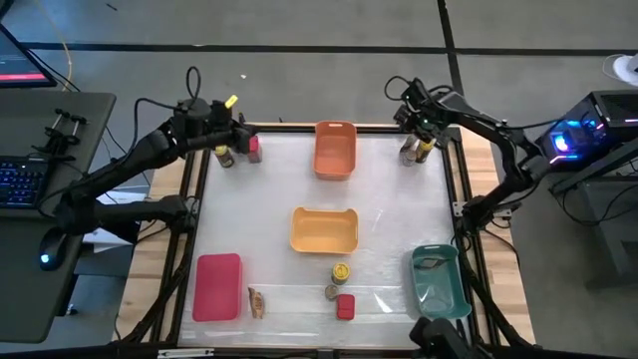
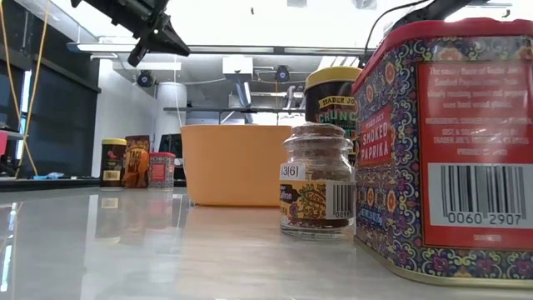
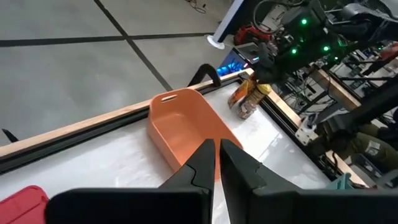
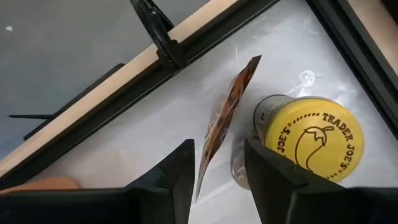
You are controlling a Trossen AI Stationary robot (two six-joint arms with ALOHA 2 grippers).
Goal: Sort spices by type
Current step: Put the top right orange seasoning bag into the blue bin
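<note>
right gripper point(image 4: 217, 171) hung open over the brown packet point(image 4: 225, 118) beside the yellow-lidded jar point(image 4: 308, 138), right of the orange bin point(image 1: 335, 150) | step: approaching packet; next: lower, close squarely | left gripper point(image 3: 217, 158) nearly closed, empty, left of bin

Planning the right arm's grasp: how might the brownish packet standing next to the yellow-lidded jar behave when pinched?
The packet looks thin and stands on edge, so it probably flexes and topples easily. It sits close beside the yellow-lidded jar, so the open right gripper may nudge that jar. Likely light.
</note>
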